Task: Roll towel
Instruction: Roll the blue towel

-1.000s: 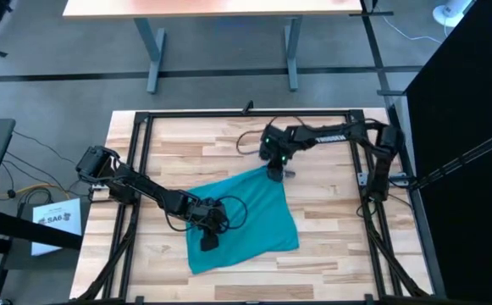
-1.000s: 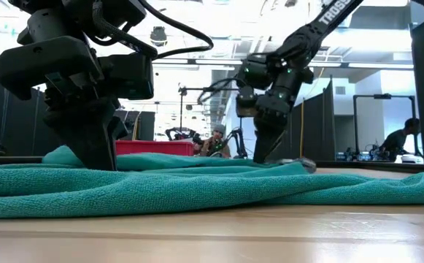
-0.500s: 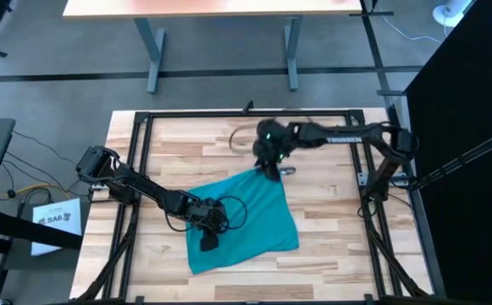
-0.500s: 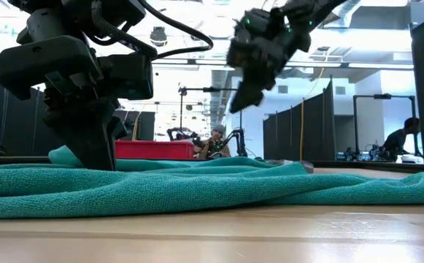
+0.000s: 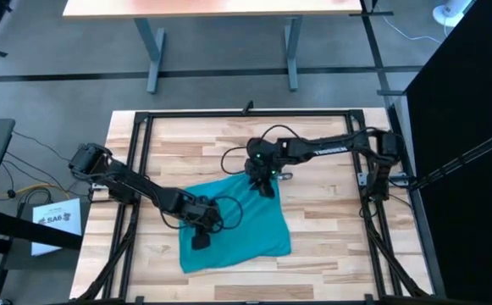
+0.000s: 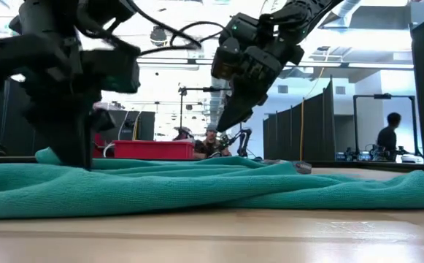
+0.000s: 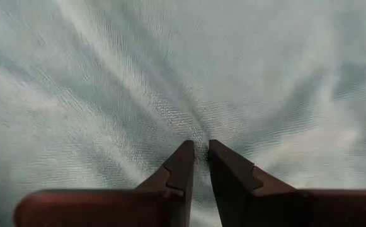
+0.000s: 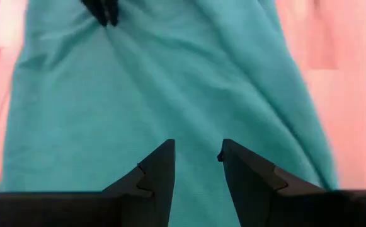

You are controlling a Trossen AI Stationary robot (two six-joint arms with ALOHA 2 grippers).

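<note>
The teal towel (image 5: pixel 237 224) lies spread on the wooden table, loosely wrinkled (image 6: pixel 197 186). My left gripper (image 5: pixel 200 240) stands on the towel's left part, shut on the cloth (image 7: pixel 200 151). My right gripper (image 5: pixel 264 186) hangs open above the towel's far corner (image 6: pixel 222 124). Its fingers are apart (image 8: pixel 196 151) with only air between them, clear of the cloth (image 8: pixel 138 94). My left gripper pinches a small pucker of the towel (image 7: pixel 203 140) between its two fingertips, in the towel's left part and away from the edges. The fingers come from above, pointing down. Creases fan out from the pinch, and the towel lies on the table around it.
A black metal frame (image 5: pixel 229 114) runs around the tabletop. A small grey object (image 6: pixel 301 167) lies by the towel's far right corner. Bare wood (image 5: pixel 339 220) shows to the right of the towel. People stand in the room beyond the table (image 6: pixel 387 135).
My right gripper has risen off the towel's far right corner and gone toward the table's left, and now hangs above the cloth. My left gripper has shifted a little toward the left edge, and the towel has slid left with it.
</note>
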